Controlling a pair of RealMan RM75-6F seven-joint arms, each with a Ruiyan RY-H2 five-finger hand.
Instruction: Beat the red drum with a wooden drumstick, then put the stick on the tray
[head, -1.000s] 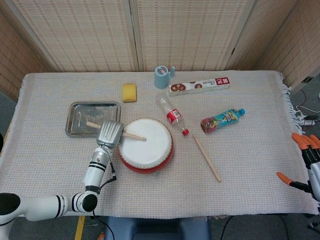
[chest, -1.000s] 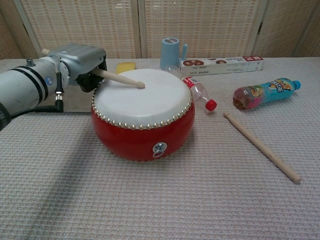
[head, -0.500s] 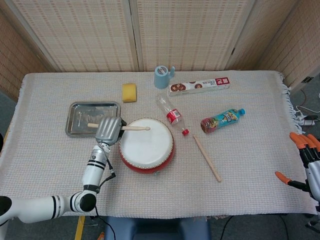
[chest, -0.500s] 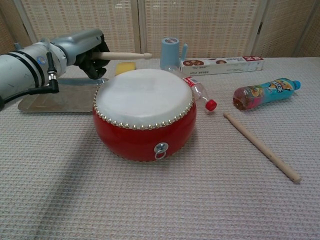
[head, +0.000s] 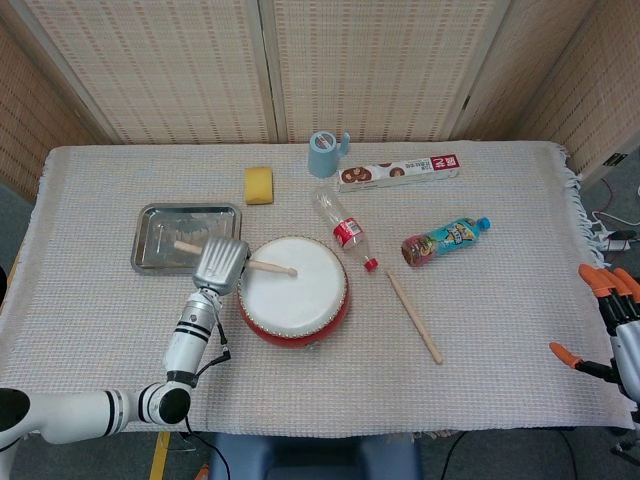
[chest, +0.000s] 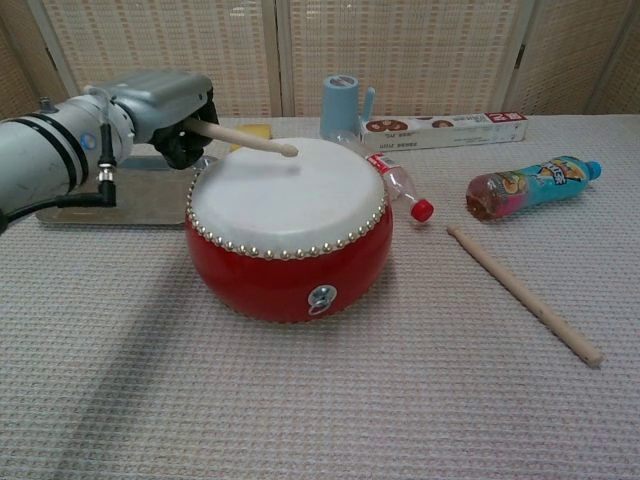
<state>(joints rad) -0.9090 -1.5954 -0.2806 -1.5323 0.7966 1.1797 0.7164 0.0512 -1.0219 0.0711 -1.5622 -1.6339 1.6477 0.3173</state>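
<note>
The red drum (head: 293, 291) (chest: 288, 226) with a white skin stands mid-table. My left hand (head: 220, 265) (chest: 165, 110) sits at the drum's left edge and grips a wooden drumstick (head: 264, 266) (chest: 240, 138). The stick slopes down over the skin, and its tip is near the skin's far part. Its butt end pokes out over the metal tray (head: 186, 236) (chest: 110, 202) behind the hand. A second drumstick (head: 414, 317) (chest: 522, 292) lies on the cloth to the drum's right. My right hand (head: 612, 320) hangs off the table's right edge, orange fingertips spread, holding nothing.
A clear bottle with a red cap (head: 344, 231) (chest: 398, 185) lies just right of the drum. Behind are a yellow sponge (head: 259, 185), a blue cup (head: 323, 153) (chest: 341, 105), a long box (head: 398, 172) (chest: 445, 128) and a colourful bottle (head: 445, 240) (chest: 528, 185).
The stick rose level above the drum half a second ago and has swung back down toward the skin. The left hand moved slightly with it. The right hand stayed put.
</note>
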